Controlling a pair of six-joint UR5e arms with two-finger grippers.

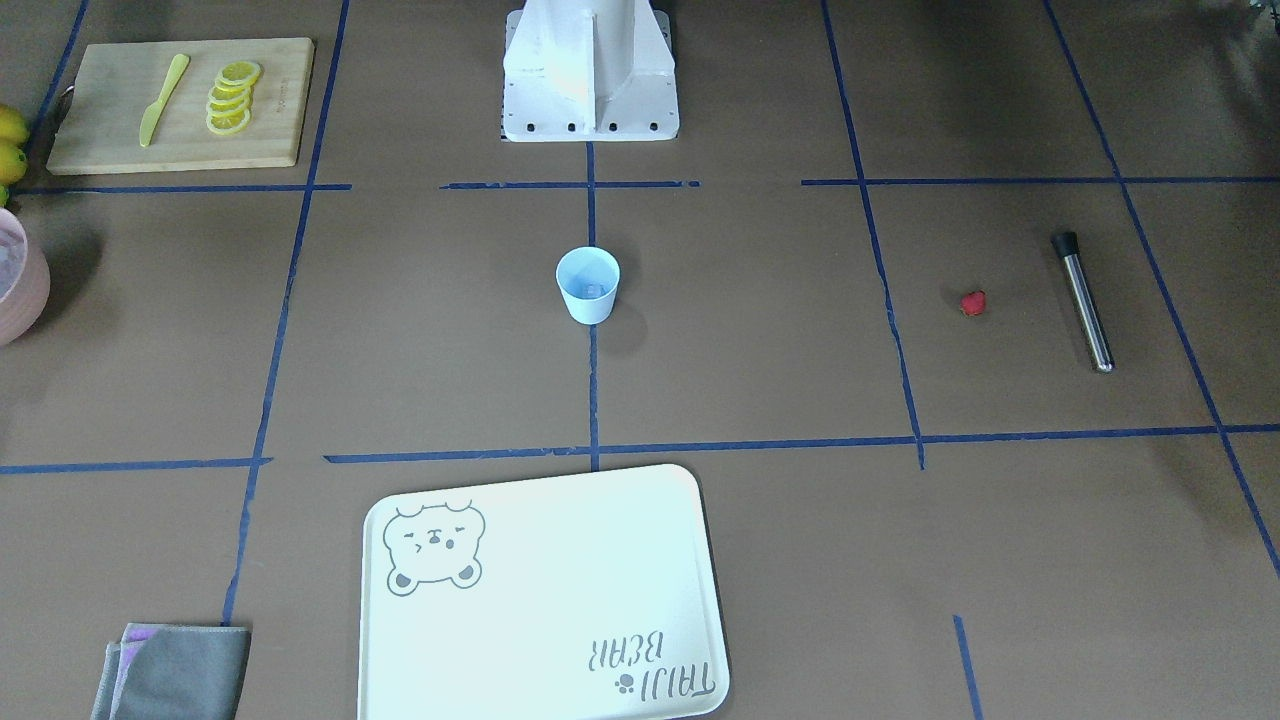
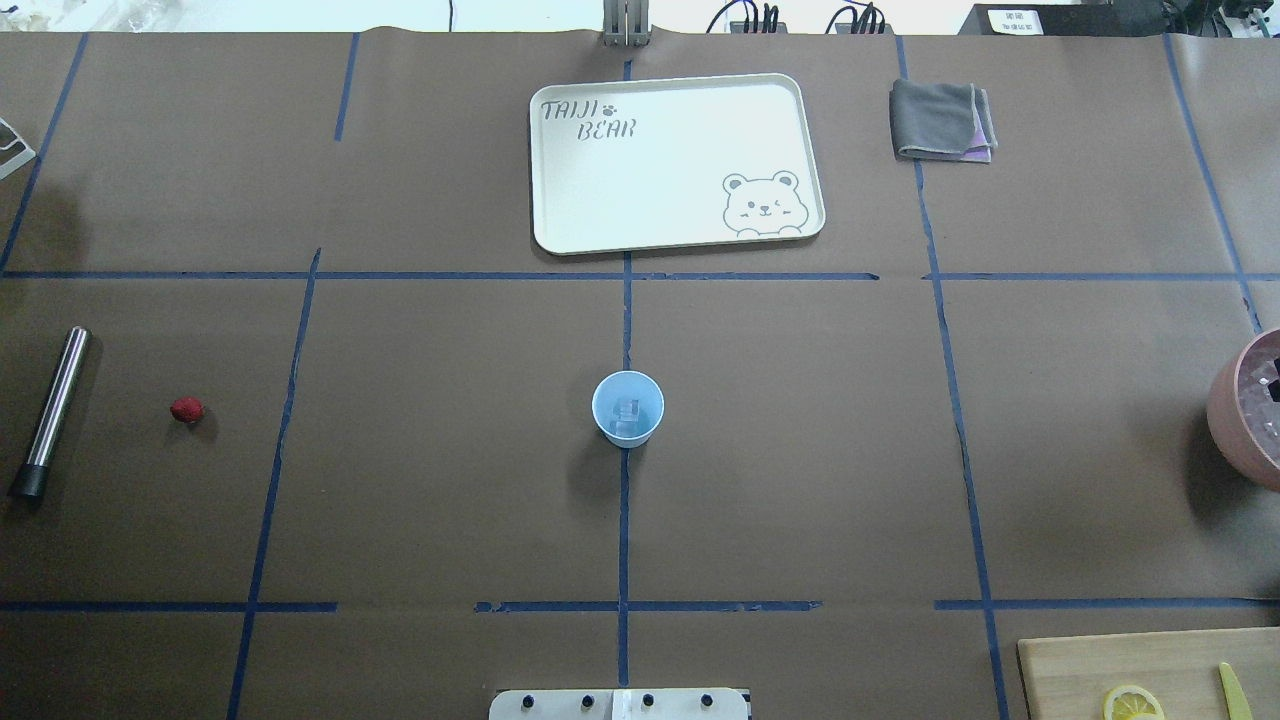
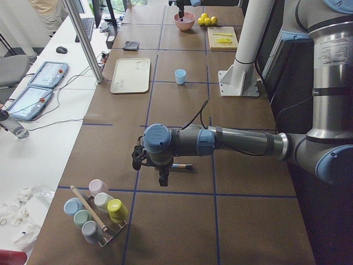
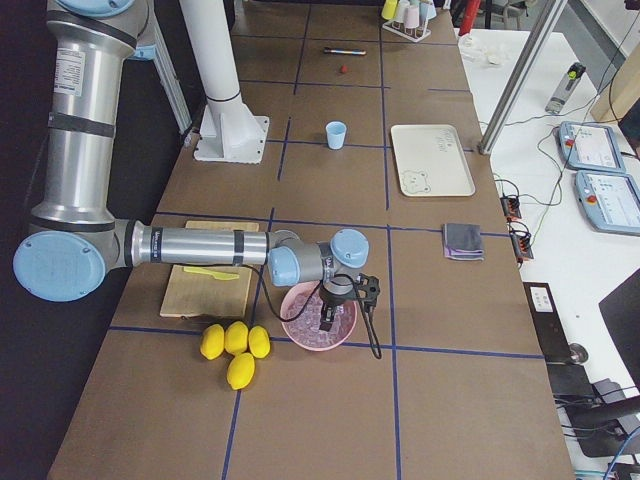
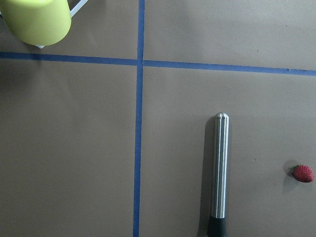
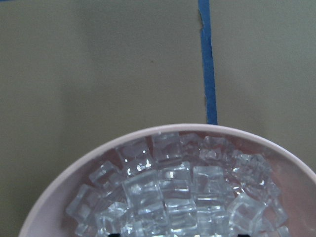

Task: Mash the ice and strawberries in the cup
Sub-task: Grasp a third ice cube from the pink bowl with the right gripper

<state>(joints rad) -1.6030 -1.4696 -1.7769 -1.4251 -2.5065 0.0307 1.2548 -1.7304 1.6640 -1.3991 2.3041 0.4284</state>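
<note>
The pale blue cup [image 2: 628, 408] stands upright at the table's middle with one clear lump of ice [image 2: 628, 411] inside. More ice [image 6: 173, 192] fills the pink bowl [image 4: 298, 338], and my right gripper [image 4: 328, 322] hangs over it; its dark tips just show, wide apart, at the bottom edge of the right wrist view. The strawberry [image 2: 186, 409] lies on the table beside a steel muddler [image 2: 55, 405]. My left gripper [image 3: 161, 175] hovers above the muddler [image 5: 219, 168]; it is wide open.
A cream bear tray [image 2: 560, 230] and a folded grey cloth [image 2: 940, 120] lie at the far side. A cutting board [image 1: 100, 150] carries lemon slices [image 1: 232, 97] and a yellow knife [image 1: 163, 98]. Whole lemons [image 4: 236, 345] and a rack of coloured cups [image 3: 96, 212] sit at the table's ends.
</note>
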